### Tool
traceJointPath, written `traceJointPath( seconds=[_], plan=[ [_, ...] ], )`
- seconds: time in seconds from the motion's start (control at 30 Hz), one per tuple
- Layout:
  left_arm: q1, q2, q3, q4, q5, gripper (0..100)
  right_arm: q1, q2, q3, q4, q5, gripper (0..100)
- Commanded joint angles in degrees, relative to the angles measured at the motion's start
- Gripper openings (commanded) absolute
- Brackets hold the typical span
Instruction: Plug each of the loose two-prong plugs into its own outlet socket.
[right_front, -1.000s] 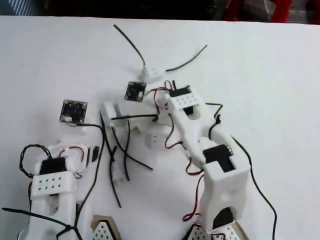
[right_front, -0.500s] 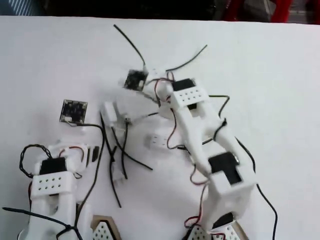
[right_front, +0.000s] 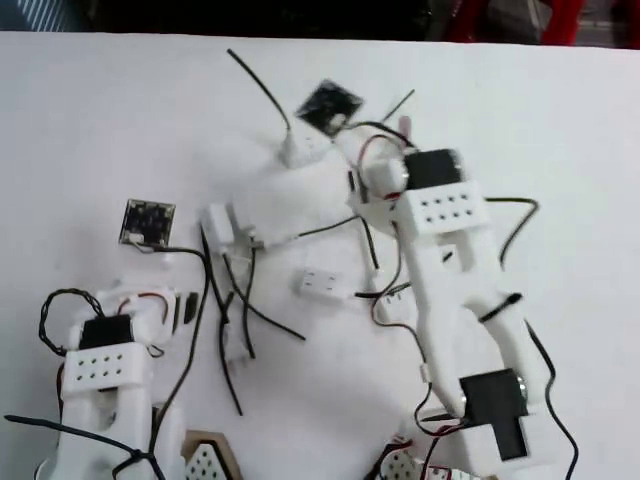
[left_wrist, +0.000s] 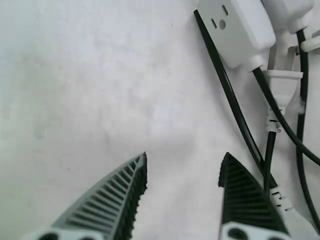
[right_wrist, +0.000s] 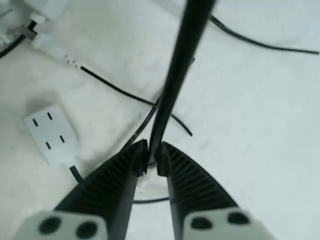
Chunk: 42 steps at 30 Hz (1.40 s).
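My right gripper (right_wrist: 150, 156) is shut on a thin black cable (right_wrist: 172, 80) that rises steeply from its fingertips. In the high view this gripper (right_front: 335, 118) is at the far middle of the table, with a dark square piece (right_front: 328, 103) at its tip. A white outlet block (right_wrist: 52, 135) lies flat beneath it, and a white plug (right_wrist: 47, 44) lies further off. My left gripper (left_wrist: 182, 170) stands open just above bare table, near the table's front left (right_front: 183, 310). Ahead of it lie a white outlet (left_wrist: 240, 30) and a white two-prong plug (left_wrist: 282, 85) on a black cable.
White outlet blocks (right_front: 322, 283) (right_front: 218, 225) (right_front: 303, 145) and several loose black cables (right_front: 245, 310) are tangled in the table's middle. A dark square piece (right_front: 147, 222) sits at the left. The white table (right_front: 560, 120) is bare at the right and far left.
The right arm has swung away from the tangle toward the far side and to the right, carrying the black cable and the dark square piece. The left arm has not moved.
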Motion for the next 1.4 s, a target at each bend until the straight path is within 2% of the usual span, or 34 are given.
traceJointPath(
  seconds=[0.0,0.13,0.3,0.4,0.5,0.6,0.77,0.87,1.17,1.37],
  plan=[
    [-0.6,-1.5,-0.4,-1.1,-0.4,24,4.6,-2.8,-1.1,2.8,-0.4,1.9],
    [-0.5,-1.5,-0.4,-1.1,-0.4,24,7.9,1.9,-0.4,2.6,2.6,2.1],
    [-0.5,-1.5,-0.4,-1.1,-0.4,24,8.2,13.3,-2.0,0.1,4.4,2.5],
    [-0.5,-1.5,-0.4,-1.1,-0.4,24,8.1,20.2,-7.0,-1.3,4.4,3.4],
    [-0.5,-1.5,-0.4,-1.1,-0.4,24,8.0,26.8,-13.3,-0.8,4.0,10.1],
    [-0.5,-1.5,-0.4,-1.1,-0.4,24,8.1,30.8,-19.7,2.9,4.0,12.2],
    [-0.5,-1.5,-0.4,-1.1,-0.4,24,7.9,31.5,-26.5,14.5,4.0,11.6],
    [-0.5,-1.5,-0.4,-1.1,-0.4,24,8.1,32.1,-26.6,17.4,4.0,11.6],
    [-0.4,-1.5,-0.4,-1.1,-3.0,24,9.7,32.1,-20.3,16.6,4.0,11.6],
    [-0.3,-1.5,-0.4,-1.0,-3.2,23,12.3,32.1,-16.4,9.6,4.3,11.6]
  ],
)
